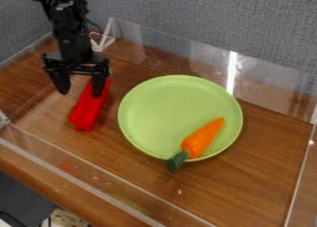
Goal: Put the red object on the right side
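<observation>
Claw [77,82] points straight down, fingers apart, tips low at the far end of the red block [88,107], right finger over it, left finger off to its left; can't tell if they touch it, not clamped. Block lies on the wooden table [247,175], left of the green plate [161,106] & just beside its rim, long axis running toward the camera. Orange carrot [198,143] w/ green top rests on plate's near-right part. Clear plastic walls [266,73] ring the table.
</observation>
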Available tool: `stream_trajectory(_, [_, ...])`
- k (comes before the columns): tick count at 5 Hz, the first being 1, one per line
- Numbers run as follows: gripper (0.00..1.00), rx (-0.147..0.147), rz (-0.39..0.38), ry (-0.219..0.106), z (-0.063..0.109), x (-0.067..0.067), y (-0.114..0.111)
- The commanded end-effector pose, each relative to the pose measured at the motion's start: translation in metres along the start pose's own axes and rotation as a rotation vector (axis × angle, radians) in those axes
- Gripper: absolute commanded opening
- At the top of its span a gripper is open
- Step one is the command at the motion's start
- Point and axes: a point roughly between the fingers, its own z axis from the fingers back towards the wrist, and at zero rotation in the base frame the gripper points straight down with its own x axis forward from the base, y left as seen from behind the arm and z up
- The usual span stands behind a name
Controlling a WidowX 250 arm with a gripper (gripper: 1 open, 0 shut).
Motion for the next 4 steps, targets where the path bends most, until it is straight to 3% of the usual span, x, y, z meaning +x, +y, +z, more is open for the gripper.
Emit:
stream_trajectory(1, [1.00, 0.016, -0.046, 0.031, -0.002, -0.008, 0.003])
stream_trajectory(3, [1.00, 0.028, -0.130, 0.056, 0.012, -0.018, -0.006])
stream_trajectory(4, [1.00, 0.031, -0.155, 0.067, -0.008, -0.021, -0.004])
